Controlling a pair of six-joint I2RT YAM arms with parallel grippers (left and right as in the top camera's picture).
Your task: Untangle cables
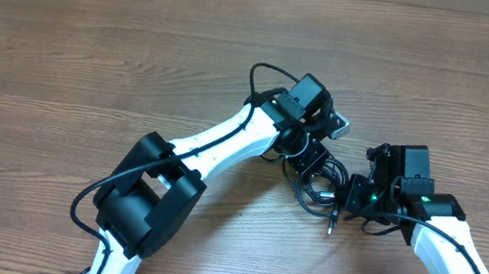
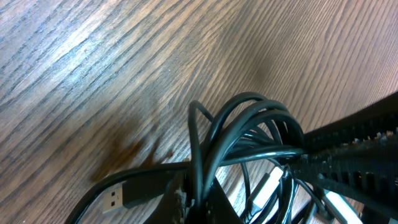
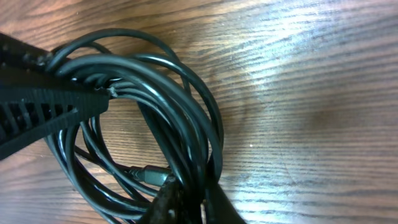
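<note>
a brown wood-grain table (image 1: 63,52) spans the view, its surface catching pale glare in patches.

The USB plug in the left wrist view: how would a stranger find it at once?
On the wooden table, find the coil of black cables low in the frame. One strand leaves it leftward and ends in the USB plug. Only it has a flat metal end with two square holes.

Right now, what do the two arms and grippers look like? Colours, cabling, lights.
Both match: the left arm and right arm have white tubular links with bulky black joint housings. A thin black wire loops outside the left arm. Black camera blocks sit at the wrists. The fingers are black, long and ribbed. Green lights glow on the right wrist.
</note>
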